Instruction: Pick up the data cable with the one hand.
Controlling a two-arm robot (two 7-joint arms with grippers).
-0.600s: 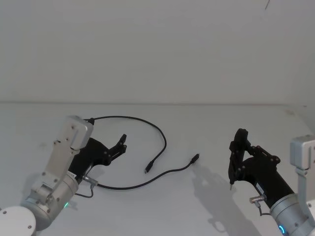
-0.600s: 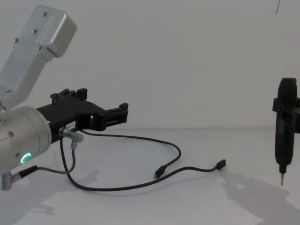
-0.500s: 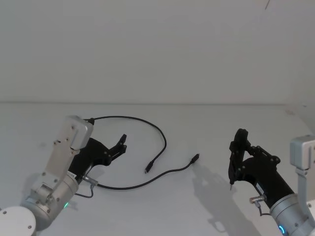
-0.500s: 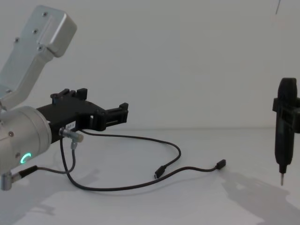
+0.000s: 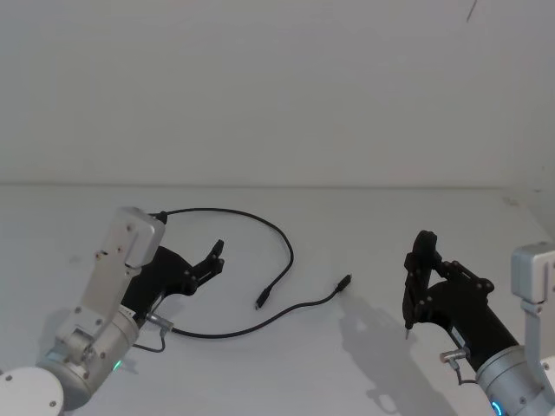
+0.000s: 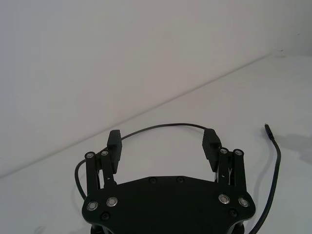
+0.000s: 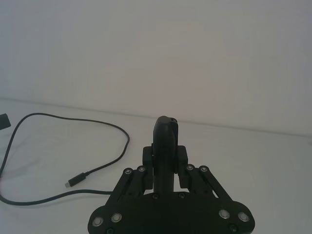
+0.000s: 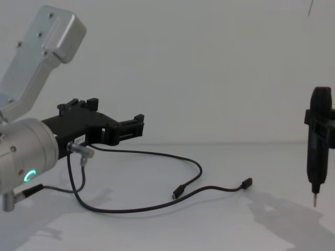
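left gripper [image 6: 162,140] spread, right gripper [image 7: 165,155] apparently closed

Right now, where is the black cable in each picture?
Head: the data cable loops centre-left, by the open left claw.
Chest: low centre, flat on the table.
Left wrist: arcs beyond the claw's fingers.
Right wrist: on the table beside the right claw.
Shared landmark: the table's far edge.

Data cable [image 5: 290,250]: leftmost bend hidden under left gripper [image 5: 216,252] and silver link [image 5: 121,260] in head view; one stretch cut off at left wrist view's edge. Plug type at both ends: too small to tell. Silver link: cropped by chest view's left edge.
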